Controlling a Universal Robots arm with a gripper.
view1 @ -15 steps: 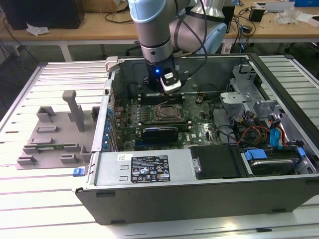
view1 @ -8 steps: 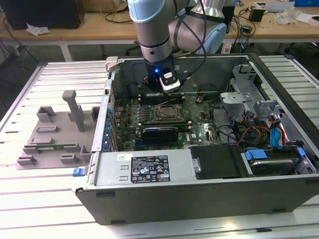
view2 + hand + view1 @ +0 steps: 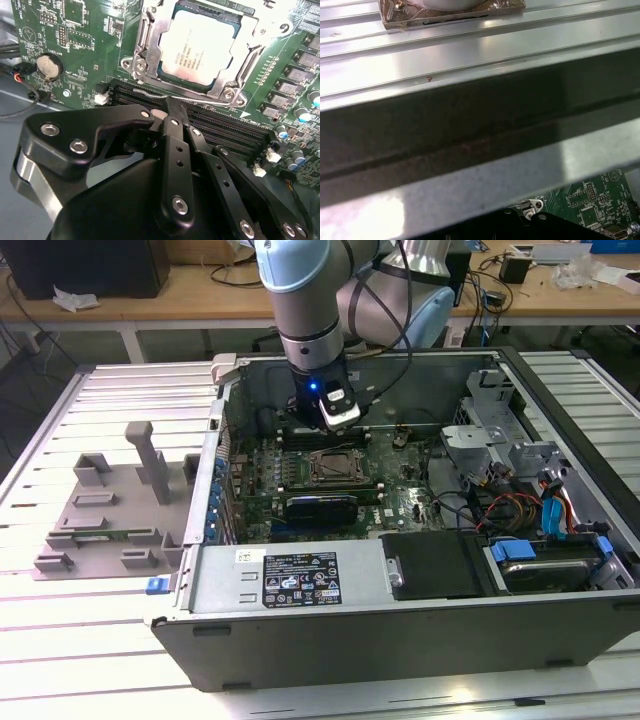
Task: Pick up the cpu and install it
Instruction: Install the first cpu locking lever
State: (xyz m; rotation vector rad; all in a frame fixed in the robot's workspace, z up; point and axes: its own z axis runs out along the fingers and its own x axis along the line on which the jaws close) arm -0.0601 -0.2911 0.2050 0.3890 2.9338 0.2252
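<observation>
Black pincer (image 3: 167, 107), apparently closed and empty, hovers near silver square cpu (image 3: 197, 47) seated in its socket.

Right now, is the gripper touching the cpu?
Apart. In the second wrist view the cpu sits in the socket, and the gripper hangs clear of it, with the memory slots showing between them.
</observation>
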